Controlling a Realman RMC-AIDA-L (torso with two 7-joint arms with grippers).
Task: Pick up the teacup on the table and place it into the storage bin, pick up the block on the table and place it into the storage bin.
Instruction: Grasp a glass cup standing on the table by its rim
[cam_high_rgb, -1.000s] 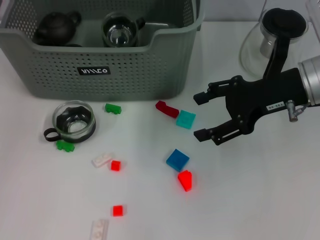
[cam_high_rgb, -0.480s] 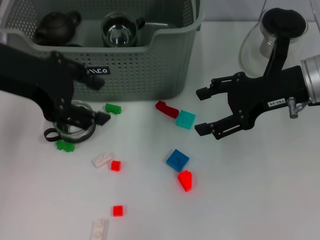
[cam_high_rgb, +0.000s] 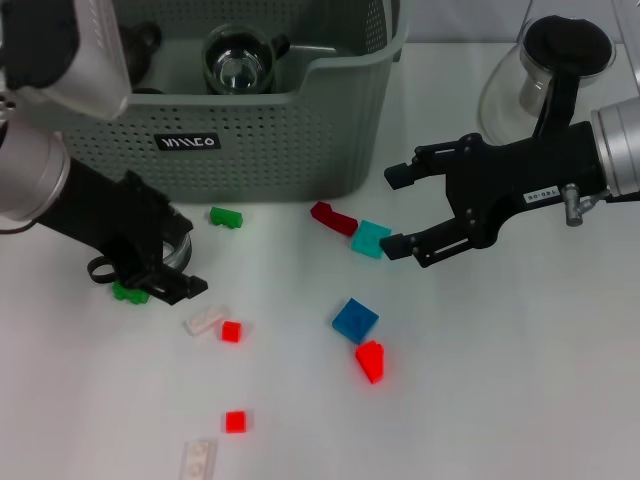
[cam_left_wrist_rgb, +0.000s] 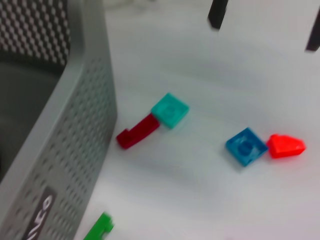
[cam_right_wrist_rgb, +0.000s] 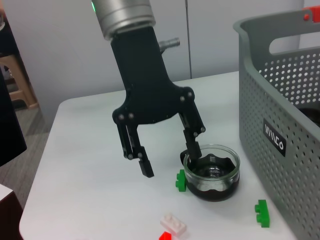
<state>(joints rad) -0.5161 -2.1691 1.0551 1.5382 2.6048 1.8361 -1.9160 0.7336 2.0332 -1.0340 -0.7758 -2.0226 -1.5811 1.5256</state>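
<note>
The glass teacup (cam_high_rgb: 180, 250) with a dark insert stands on the table left of the storage bin's front; my left gripper (cam_high_rgb: 178, 262) covers most of it. In the right wrist view the left gripper (cam_right_wrist_rgb: 170, 161) is open, both fingers still above the teacup (cam_right_wrist_rgb: 212, 172). My right gripper (cam_high_rgb: 391, 212) is open well above the table, its lower finger only overlapping a teal block (cam_high_rgb: 370, 238) in the head view, near a dark red block (cam_high_rgb: 333, 217). The grey-green storage bin (cam_high_rgb: 280, 150) stands behind them.
The bin holds a dark teapot (cam_high_rgb: 140, 40) and a glass cup (cam_high_rgb: 237, 62). A glass pitcher (cam_high_rgb: 545, 80) stands at the back right. Blue (cam_high_rgb: 354, 320), red (cam_high_rgb: 369, 360), green (cam_high_rgb: 226, 216) and white (cam_high_rgb: 205, 320) blocks lie scattered on the table.
My left arm has come in from the left over the teacup. The right gripper has shifted left toward the teal block.
</note>
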